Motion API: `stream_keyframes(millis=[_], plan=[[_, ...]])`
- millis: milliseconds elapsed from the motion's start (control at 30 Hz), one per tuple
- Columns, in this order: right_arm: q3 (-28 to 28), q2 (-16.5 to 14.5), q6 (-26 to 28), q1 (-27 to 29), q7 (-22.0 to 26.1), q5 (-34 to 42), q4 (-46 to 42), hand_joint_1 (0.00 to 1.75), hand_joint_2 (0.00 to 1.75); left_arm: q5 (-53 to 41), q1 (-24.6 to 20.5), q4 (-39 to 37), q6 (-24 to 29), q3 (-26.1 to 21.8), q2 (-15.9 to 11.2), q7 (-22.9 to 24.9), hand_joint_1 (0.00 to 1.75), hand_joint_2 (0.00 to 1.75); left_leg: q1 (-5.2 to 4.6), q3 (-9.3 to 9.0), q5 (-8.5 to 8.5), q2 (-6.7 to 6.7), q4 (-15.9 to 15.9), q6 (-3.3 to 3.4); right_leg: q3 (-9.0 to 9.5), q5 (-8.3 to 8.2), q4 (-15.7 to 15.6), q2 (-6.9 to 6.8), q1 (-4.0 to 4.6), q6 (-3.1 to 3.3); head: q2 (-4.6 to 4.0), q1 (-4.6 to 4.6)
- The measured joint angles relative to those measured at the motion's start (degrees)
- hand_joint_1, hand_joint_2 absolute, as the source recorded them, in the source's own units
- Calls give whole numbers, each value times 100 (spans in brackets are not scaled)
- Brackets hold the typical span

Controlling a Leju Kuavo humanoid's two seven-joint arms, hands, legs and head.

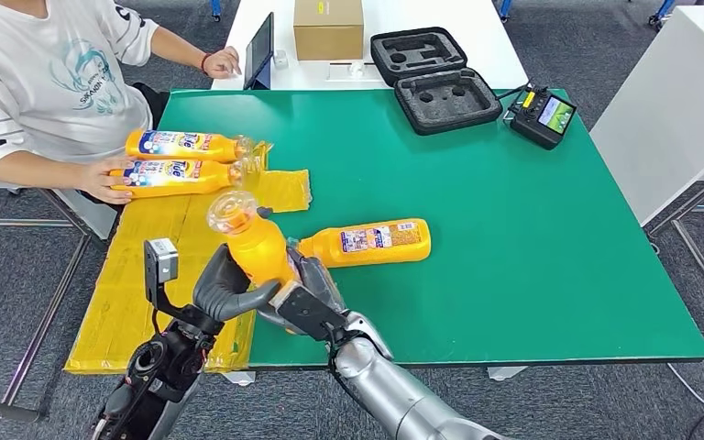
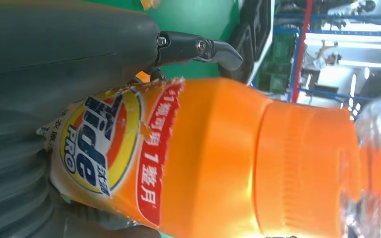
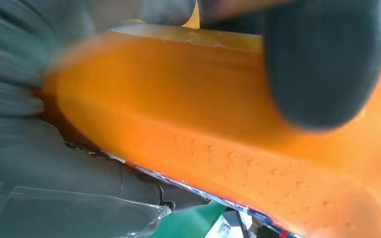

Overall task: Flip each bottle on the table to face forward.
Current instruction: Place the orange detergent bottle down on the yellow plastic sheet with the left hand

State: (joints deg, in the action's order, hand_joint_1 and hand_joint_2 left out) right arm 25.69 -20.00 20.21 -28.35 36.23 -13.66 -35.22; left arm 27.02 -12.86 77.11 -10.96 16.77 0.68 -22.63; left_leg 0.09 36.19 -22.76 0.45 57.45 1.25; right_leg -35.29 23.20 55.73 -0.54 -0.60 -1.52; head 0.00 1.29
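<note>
I hold an orange Tide bottle (image 1: 255,246) tilted upright above the table's near left edge, its clear cap (image 1: 232,212) pointing up and away. My left hand (image 1: 227,291) grips its upper body from the left, and my right hand (image 1: 310,295) grips its lower part from the right. The left wrist view has the bottle's Tide label (image 2: 104,148) and orange neck (image 2: 302,168) close up. The right wrist view has its plain orange side (image 3: 218,139) under my thumb (image 3: 322,59). A second orange bottle (image 1: 371,241) lies on its side on the green table (image 1: 513,238) just beyond my hands.
Two more bottles (image 1: 183,144) (image 1: 179,175) lie on a yellow mat (image 1: 147,266) at the far left; a person's hand (image 1: 105,180) rests on the nearer one. At the back stand a black foam case (image 1: 433,82), a controller (image 1: 543,115), a cardboard box (image 1: 328,27) and a tablet (image 1: 259,50).
</note>
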Motion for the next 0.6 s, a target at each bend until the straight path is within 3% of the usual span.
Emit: stream_keyframes(millis=[300,333,433,467,600], plan=[[12,-47,770,-63,-504,-272,157,175,175,-468,-17,260,724,66,14,-60,3,175,0,1,0,-1,0,0,-3,0,0,0,0,0,0,-1],[15,-49,818,-69,-535,-324,165,175,175,-476,-36,269,732,92,20,-22,37,175,0,1,0,-1,0,0,-3,0,0,0,0,0,0,-1],[73,-61,965,-74,-615,-445,172,175,175,-459,-122,244,702,167,33,96,163,175,0,1,0,-1,0,0,-3,0,0,-1,0,0,0,-2],[111,-63,1022,-74,-647,-476,172,175,175,-436,-153,221,685,189,34,121,173,175,0,1,0,-1,0,0,-2,0,0,0,0,0,0,-1],[243,-62,1200,-77,-773,-591,172,175,175,-395,-231,136,672,235,37,138,175,175,0,1,0,-1,0,0,-3,0,0,1,0,0,0,-1]])
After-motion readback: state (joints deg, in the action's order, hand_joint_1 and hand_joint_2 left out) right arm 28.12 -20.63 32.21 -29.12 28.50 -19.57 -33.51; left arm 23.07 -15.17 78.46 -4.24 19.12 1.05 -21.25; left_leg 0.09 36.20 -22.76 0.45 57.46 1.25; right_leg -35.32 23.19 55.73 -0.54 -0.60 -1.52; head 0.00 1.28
